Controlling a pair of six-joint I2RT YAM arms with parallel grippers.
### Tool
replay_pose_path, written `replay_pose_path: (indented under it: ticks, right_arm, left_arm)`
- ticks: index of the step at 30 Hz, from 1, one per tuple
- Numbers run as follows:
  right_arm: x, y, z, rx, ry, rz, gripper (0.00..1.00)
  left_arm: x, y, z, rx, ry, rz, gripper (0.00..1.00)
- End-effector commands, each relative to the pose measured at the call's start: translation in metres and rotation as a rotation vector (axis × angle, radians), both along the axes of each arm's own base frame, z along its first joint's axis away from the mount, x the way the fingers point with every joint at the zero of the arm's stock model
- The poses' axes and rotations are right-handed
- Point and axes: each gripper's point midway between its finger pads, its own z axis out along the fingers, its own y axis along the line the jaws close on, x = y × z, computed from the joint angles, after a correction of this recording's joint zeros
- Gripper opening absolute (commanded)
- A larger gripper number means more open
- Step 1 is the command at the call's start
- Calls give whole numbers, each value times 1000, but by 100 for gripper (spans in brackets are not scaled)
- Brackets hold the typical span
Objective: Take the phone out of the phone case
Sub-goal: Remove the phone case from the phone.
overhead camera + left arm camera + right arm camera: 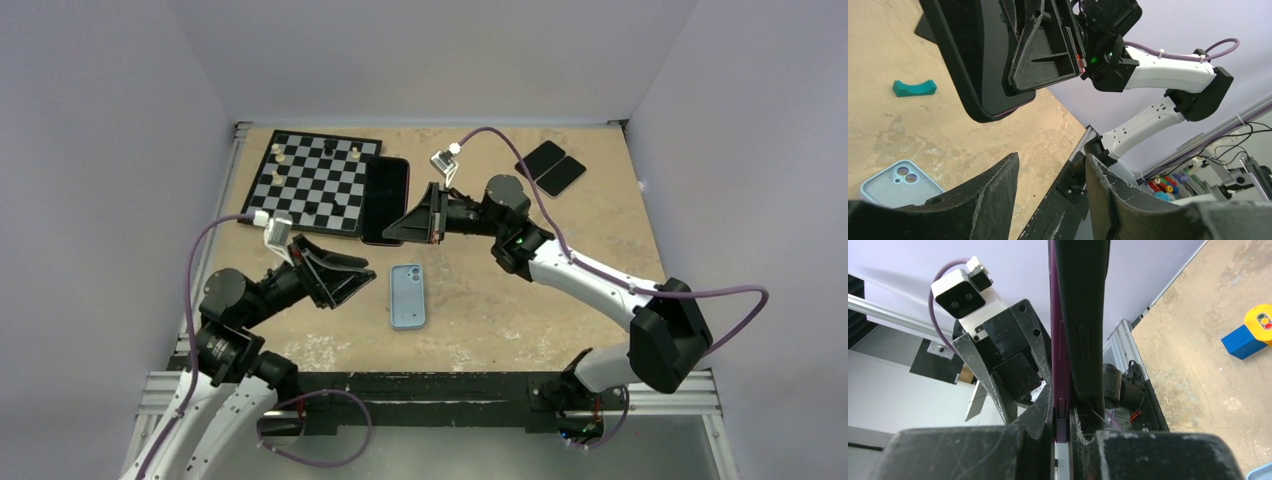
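My right gripper (415,222) is shut on a purple phone (1060,365) that sits in a black case (1083,315), held flat above the table by the chessboard. In the right wrist view the phone's purple edge lies between my fingers, and the case's near end stands a little off it. The cased phone (973,60) also shows in the left wrist view, up and to the left. My left gripper (358,283) is open and empty, low and to the left of the phone, its fingers (998,195) apart.
A light blue phone case (407,296) lies open side up in the table's middle. A chessboard (315,180) with a few pieces is at the back left. Two black slabs (551,167) lie at the back right. A teal piece (914,88) and a blue block (1243,340) lie on the table.
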Motion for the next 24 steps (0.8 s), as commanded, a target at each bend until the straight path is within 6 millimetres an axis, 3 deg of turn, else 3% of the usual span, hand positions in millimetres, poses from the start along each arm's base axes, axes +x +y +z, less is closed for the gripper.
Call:
replay_pose_path:
  ticks: [1,5,9,13,17,24]
  right_arm:
    - [-12,-7,33,88,-110,10,0]
    - [-17,-10,37,102,-123,20,0]
    - [-23,-14,41,114,-134,26,0]
    - [-28,-17,45,123,-144,34,0]
    - [-32,-19,47,134,-148,42,0]
    - [-38,-22,51,150,-148,62,0]
  left_arm:
    - [-6,-9,15,6,-58,-79,59]
    - [4,-10,19,-1,-29,-54,61]
    - [19,-4,16,-8,29,38,50]
    - [29,-2,16,-49,60,81,58]
    - [30,-9,30,-92,21,37,56]
    - [27,-16,43,-125,-51,-25,31]
